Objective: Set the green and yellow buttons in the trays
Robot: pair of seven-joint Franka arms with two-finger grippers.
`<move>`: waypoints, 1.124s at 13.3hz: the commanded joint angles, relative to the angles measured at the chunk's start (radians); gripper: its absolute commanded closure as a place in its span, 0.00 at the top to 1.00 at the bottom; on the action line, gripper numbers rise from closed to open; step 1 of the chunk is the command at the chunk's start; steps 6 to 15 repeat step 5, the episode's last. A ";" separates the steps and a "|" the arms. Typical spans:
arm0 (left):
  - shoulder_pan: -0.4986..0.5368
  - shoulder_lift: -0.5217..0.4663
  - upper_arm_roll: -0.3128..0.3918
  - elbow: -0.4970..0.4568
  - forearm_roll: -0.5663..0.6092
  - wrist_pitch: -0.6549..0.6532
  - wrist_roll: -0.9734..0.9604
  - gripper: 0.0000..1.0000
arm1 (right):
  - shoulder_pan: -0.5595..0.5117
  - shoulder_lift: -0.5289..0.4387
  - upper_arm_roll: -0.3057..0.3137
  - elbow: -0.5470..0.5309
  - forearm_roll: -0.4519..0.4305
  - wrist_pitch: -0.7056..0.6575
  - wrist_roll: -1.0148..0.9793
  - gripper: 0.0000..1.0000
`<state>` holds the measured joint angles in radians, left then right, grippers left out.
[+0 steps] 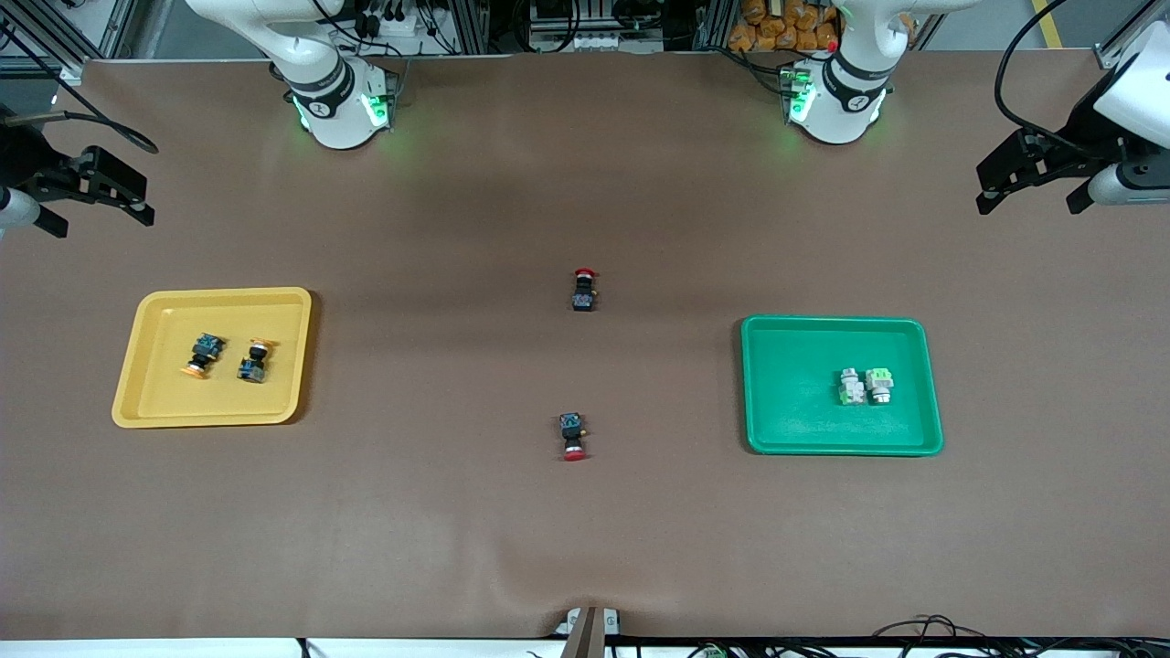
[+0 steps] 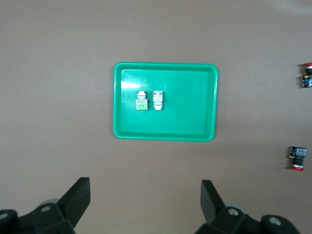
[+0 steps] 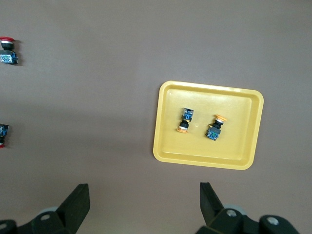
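Two yellow-capped buttons lie in the yellow tray toward the right arm's end. They also show in the right wrist view. Two whitish green buttons lie side by side in the green tray toward the left arm's end, and show in the left wrist view. My left gripper is open and empty, high over bare table beside the green tray. My right gripper is open and empty, high beside the yellow tray.
Two red-capped black switches lie on the table's middle between the trays, one farther from the front camera and one nearer. The arm bases stand along the table's back edge.
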<state>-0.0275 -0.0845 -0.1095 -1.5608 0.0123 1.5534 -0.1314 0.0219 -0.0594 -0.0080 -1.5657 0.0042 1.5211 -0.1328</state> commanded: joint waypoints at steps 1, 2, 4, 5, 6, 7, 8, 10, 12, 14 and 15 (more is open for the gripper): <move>0.006 0.005 -0.002 0.015 -0.012 -0.001 0.012 1.00 | 0.001 -0.004 -0.001 0.007 0.019 0.004 0.002 1.00; 0.005 0.005 -0.002 0.013 -0.012 -0.001 0.012 1.00 | 0.001 -0.004 -0.001 0.006 0.019 0.004 0.002 1.00; 0.005 0.005 -0.001 0.012 -0.014 -0.004 0.013 1.00 | 0.001 -0.004 -0.001 0.006 0.019 0.004 0.004 1.00; 0.005 0.005 -0.002 0.012 -0.014 -0.010 0.013 1.00 | 0.001 -0.004 -0.001 0.006 0.019 0.002 0.019 1.00; 0.005 0.005 -0.002 0.012 -0.014 -0.010 0.013 1.00 | 0.001 -0.004 -0.001 0.006 0.019 0.002 0.019 1.00; 0.005 0.005 -0.002 0.012 -0.014 -0.010 0.013 1.00 | 0.001 -0.004 -0.001 0.006 0.019 0.002 0.019 1.00; 0.005 0.005 -0.002 0.012 -0.014 -0.010 0.013 1.00 | 0.001 -0.004 -0.001 0.006 0.019 0.002 0.019 1.00; 0.005 0.005 -0.002 0.012 -0.014 -0.010 0.013 1.00 | 0.001 -0.004 -0.001 0.006 0.019 0.002 0.019 1.00; 0.005 0.005 -0.002 0.012 -0.014 -0.010 0.013 1.00 | 0.001 -0.004 -0.001 0.006 0.019 0.002 0.019 1.00; 0.005 0.005 -0.002 0.012 -0.014 -0.010 0.013 1.00 | 0.001 -0.004 -0.001 0.006 0.019 0.002 0.019 1.00; 0.005 0.005 -0.002 0.012 -0.014 -0.010 0.013 1.00 | 0.001 -0.004 -0.001 0.006 0.019 0.002 0.019 1.00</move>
